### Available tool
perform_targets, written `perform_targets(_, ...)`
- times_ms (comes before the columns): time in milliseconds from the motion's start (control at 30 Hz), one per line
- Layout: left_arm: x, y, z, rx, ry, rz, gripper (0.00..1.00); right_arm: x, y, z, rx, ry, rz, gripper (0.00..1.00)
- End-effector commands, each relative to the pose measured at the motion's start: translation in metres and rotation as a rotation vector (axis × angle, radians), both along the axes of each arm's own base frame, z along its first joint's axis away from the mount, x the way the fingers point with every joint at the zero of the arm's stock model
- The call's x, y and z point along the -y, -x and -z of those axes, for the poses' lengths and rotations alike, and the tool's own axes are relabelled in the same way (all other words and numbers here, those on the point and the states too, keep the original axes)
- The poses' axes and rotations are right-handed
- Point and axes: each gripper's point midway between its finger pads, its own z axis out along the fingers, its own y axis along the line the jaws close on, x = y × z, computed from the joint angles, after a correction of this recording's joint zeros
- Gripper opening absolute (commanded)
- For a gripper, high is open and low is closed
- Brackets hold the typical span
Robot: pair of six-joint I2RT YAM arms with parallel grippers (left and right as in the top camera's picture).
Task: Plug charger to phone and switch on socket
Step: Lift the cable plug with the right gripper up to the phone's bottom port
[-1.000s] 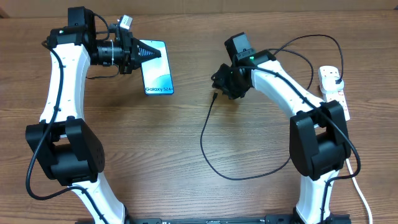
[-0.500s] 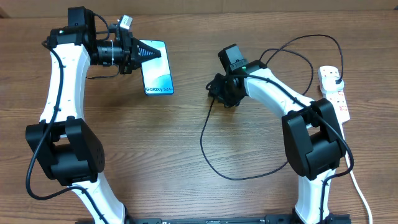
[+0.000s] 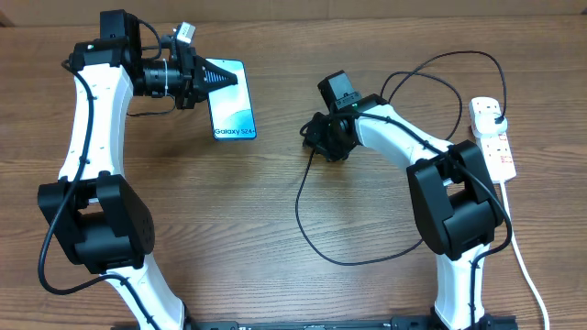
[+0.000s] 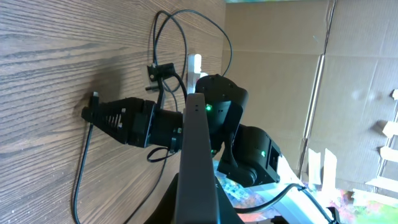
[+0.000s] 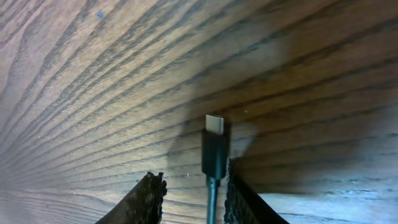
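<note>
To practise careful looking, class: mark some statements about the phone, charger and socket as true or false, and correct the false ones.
1. The left gripper grips the phone. True.
2. The charger is plugged into the phone. False: its connector sits between the fingers of the right gripper, apart from the phone.
3. The socket lies on the robot's right side. True.
4. The phone's screen faces down. False: it faces up, showing "Galaxy".

Bright, even light; shadow around the charger (image 5: 214, 152) (close-up edges blurred).
</note>
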Motion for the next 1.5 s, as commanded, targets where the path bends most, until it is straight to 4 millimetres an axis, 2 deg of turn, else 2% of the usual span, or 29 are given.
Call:
perform_targets(0,0.006,0.004,-0.016,0.042,0.022,0.02,0.04,-0.003,0.008,0.014,-0.03,0.015,-0.007,0.34)
perform_targets(200,0.006,0.004,-0.017,0.042,0.024,0.02,0.04,0.0,0.01,0.022,-0.045,0.033,-0.004,0.28)
perform_targets(300,0.006,0.005,-0.016,0.033,0.025,0.019,0.04,0.001,0.011,0.028,-0.051,0.043,-0.003,0.14)
perform_targets(400,0.006,0.005,-0.015,0.021,0.022,0.015,0.04,0.002,0.005,0.027,-0.019,0.055,-0.017,0.04)
perform_targets(567,0.002,0.004,-0.006,0.006,-0.033,0.0,0.04,0.004,-0.006,0.02,0.043,0.037,-0.097,0.04)
perform_targets(633,0.001,0.005,-0.004,0.0,-0.046,-0.004,0.04,0.0,-0.006,0.01,0.047,-0.015,-0.148,0.04)
perform_targets(700,0.001,0.005,-0.004,-0.004,-0.045,-0.004,0.04,-0.007,-0.009,-0.007,0.081,-0.086,-0.219,0.04)
perform_targets(767,0.003,0.006,-0.009,0.005,-0.013,0.005,0.04,-0.015,-0.012,-0.042,0.16,-0.178,-0.316,0.04)
perform_targets(800,0.005,0.006,-0.012,0.014,0.007,0.013,0.04,-0.016,-0.012,-0.051,0.181,-0.198,-0.336,0.04)
perform_targets(867,0.008,0.008,-0.02,0.05,0.048,0.037,0.04,-0.019,-0.01,-0.083,0.248,-0.25,-0.391,0.04)
perform_targets(933,0.011,0.01,-0.029,0.101,0.094,0.064,0.04,-0.014,-0.006,-0.115,0.302,-0.263,-0.409,0.04)
perform_targets(1033,0.014,0.013,-0.042,0.167,0.156,0.098,0.04,-0.007,0.009,-0.164,0.383,-0.27,-0.449,0.04)
perform_targets(1167,0.017,0.017,-0.055,0.218,0.228,0.124,0.04,0.001,0.039,-0.214,0.449,-0.278,-0.499,0.04)
perform_targets(1333,0.018,0.02,-0.067,0.258,0.295,0.144,0.04,0.007,0.073,-0.255,0.483,-0.308,-0.521,0.04)
perform_targets(1467,0.018,0.017,-0.069,0.302,0.294,0.153,0.04,-0.005,0.094,-0.262,0.465,-0.341,-0.565,0.04)
